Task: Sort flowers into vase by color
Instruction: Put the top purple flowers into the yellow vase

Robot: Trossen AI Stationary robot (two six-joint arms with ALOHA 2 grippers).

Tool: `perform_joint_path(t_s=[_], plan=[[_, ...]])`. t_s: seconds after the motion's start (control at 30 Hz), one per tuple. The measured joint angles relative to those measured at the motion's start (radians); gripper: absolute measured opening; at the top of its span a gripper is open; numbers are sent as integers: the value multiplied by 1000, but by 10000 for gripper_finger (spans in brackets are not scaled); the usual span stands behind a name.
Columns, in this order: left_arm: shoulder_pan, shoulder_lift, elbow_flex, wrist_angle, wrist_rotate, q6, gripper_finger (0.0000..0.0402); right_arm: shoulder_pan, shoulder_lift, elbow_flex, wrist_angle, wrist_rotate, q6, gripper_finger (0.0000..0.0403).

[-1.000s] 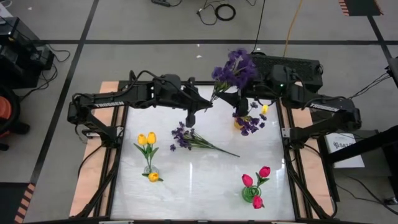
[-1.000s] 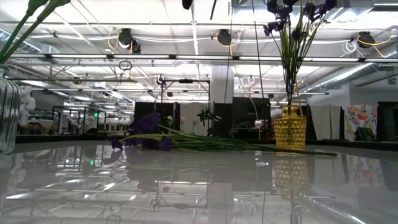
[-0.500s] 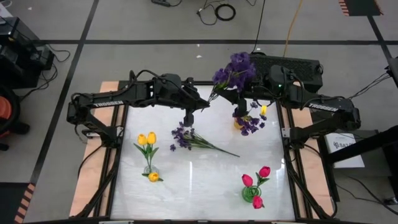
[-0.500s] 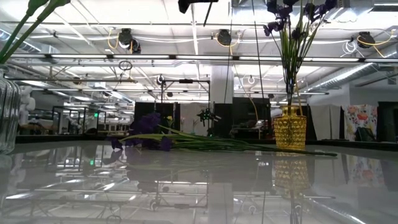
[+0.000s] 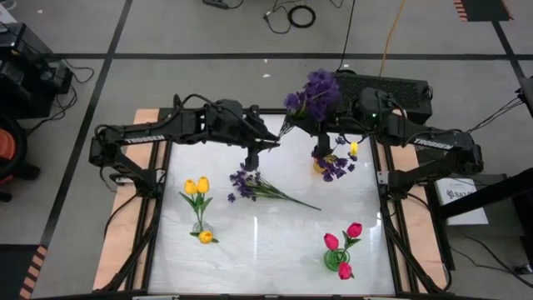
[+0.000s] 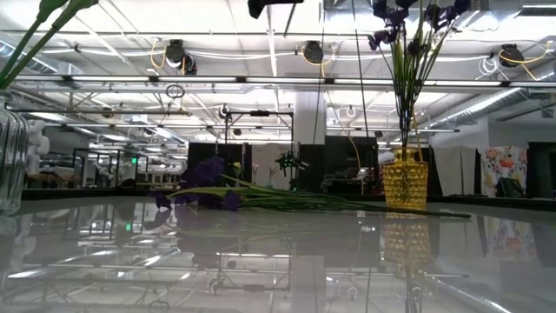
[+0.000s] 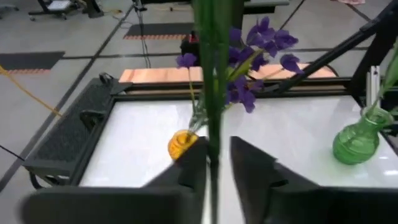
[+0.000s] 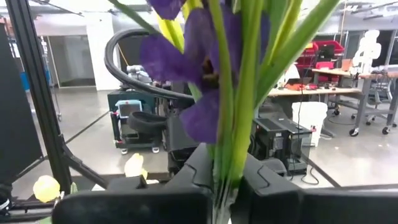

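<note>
A purple sprig point(image 5: 313, 90) stands upright high over the table's far middle, between my two grippers. My right gripper point(image 5: 303, 125) reaches in from the table's right and is shut on its green stalks point(image 8: 231, 124). My left gripper point(image 5: 268, 142) comes from the left, lower down. Its fingers point(image 7: 250, 163) stand slightly apart on either side of the stem point(image 7: 214, 106). A second purple sprig point(image 5: 260, 187) lies flat on the table. A third stands in the yellow vase point(image 5: 321, 164). Yellow tulips point(image 5: 197, 187) and pink tulips point(image 5: 343, 237) stand in their own vases. My right gripper pinches the bundled stalks point(image 8: 229, 171) below the blossoms between its two fingers. The fingers lie about level, from the table's right, across the stalks. The sprig stands upright, blossoms up, clear of the table. My left gripper has the lower stem point(image 7: 214, 158) between its fingers. A strip of table shows between the stem and one finger. I cannot tell whether the other finger touches it.
The green vase point(image 7: 357, 142) with the pink tulips stands near right, the clear vase point(image 6: 9, 156) with the yellow tulips near left, the yellow vase point(image 6: 406, 178) far right. The lying sprig point(image 6: 217, 193) crosses the table's middle. A dark case point(image 5: 391, 90) sits beyond the far edge.
The held sprig has shifted a little between the two grippers, and its hanging stem end has swung slightly. Both arms have kept their places.
</note>
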Motion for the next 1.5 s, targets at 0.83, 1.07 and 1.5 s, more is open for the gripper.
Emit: perform_joint_path(t_s=[0.83, 1.07, 1.5], plan=[[-132, -34, -231, 167, -159, -87, 298, -236, -294, -9, -657, 108, 23, 1], [-139, -33, -316, 264, -161, -107, 285, -236, -427, -265, -510, 108, 128, 2], [-183, -34, -320, 262, -161, -139, 285, -235, -491, -460, -318, 104, 169, 3]])
